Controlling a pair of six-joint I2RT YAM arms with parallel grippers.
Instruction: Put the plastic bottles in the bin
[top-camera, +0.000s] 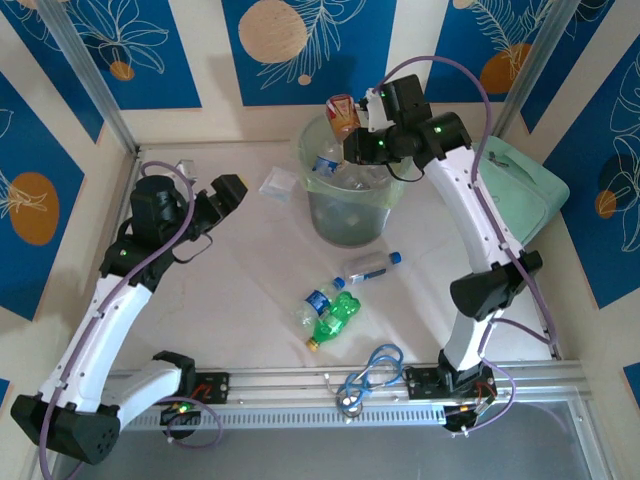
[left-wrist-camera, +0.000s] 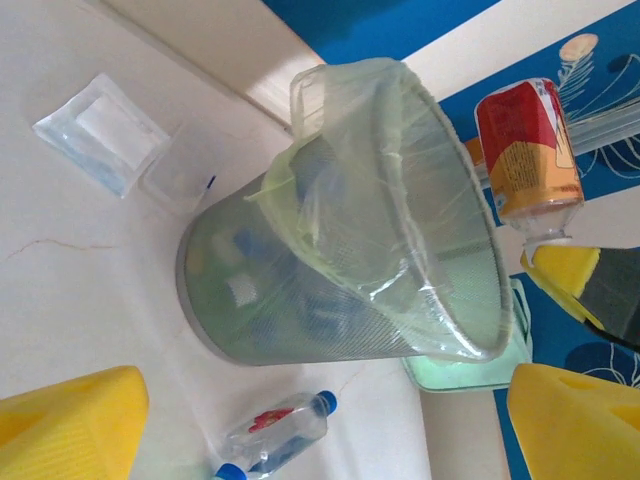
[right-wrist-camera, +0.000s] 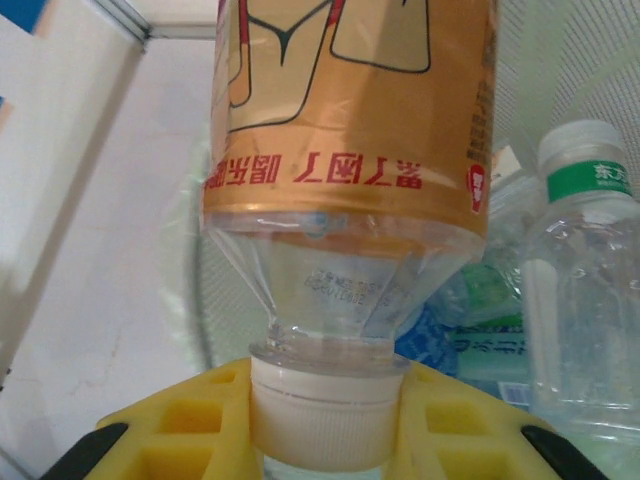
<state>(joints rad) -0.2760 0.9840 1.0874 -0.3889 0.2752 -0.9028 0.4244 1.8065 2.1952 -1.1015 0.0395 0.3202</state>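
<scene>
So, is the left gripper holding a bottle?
No, the left gripper is open and empty; the right gripper holds the orange-labelled bottle.

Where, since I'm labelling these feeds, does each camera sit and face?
Top external: above and behind, looking down at the table; left arm, right arm show.
Left wrist: on the left arm, facing the bin; open left gripper frames it.
Right wrist: on the right arm, facing the orange-labelled bottle the right gripper clamps.
Shared: all three see the bottle and bin.

White arms (top-camera: 95, 335) with black joints (top-camera: 160, 205) (purple cables (top-camera: 448, 58)), yellow fingers (left-wrist-camera: 70, 420).
</scene>
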